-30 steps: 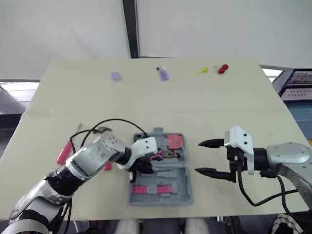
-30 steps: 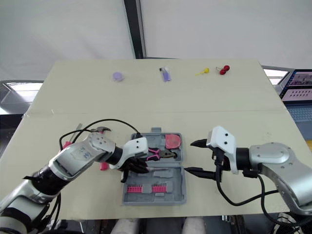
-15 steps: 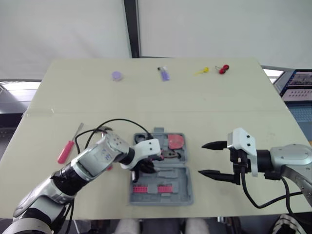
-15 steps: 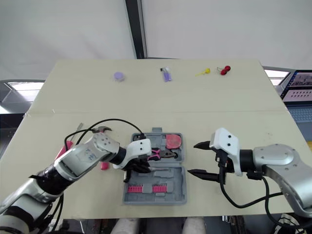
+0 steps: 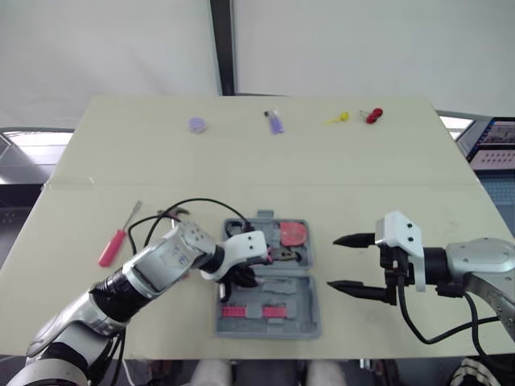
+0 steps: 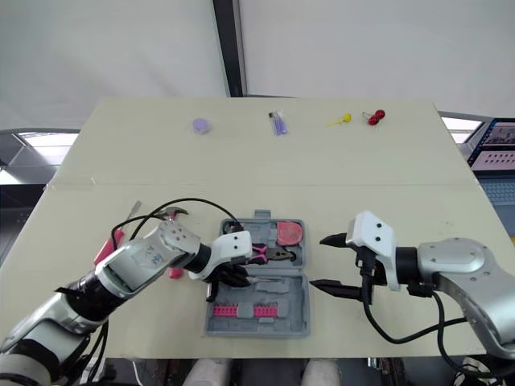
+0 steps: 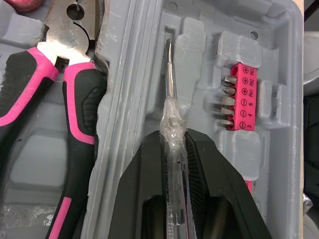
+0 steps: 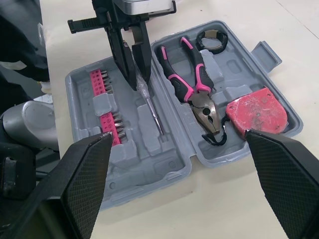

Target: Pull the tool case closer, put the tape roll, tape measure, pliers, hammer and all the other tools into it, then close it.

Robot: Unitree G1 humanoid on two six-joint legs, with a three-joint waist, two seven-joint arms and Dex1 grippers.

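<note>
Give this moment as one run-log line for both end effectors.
left end effector: shut on clear screwdriver, over tool case | right end effector: open, beside case | in case: pliers, tape measure

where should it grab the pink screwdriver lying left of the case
Take the pink screwdriver by its handle, from straight above, gripping across its width. It lies flat on the table, handle end nearer the robot, and the handle is much thicker than the thin bare shaft.
</note>
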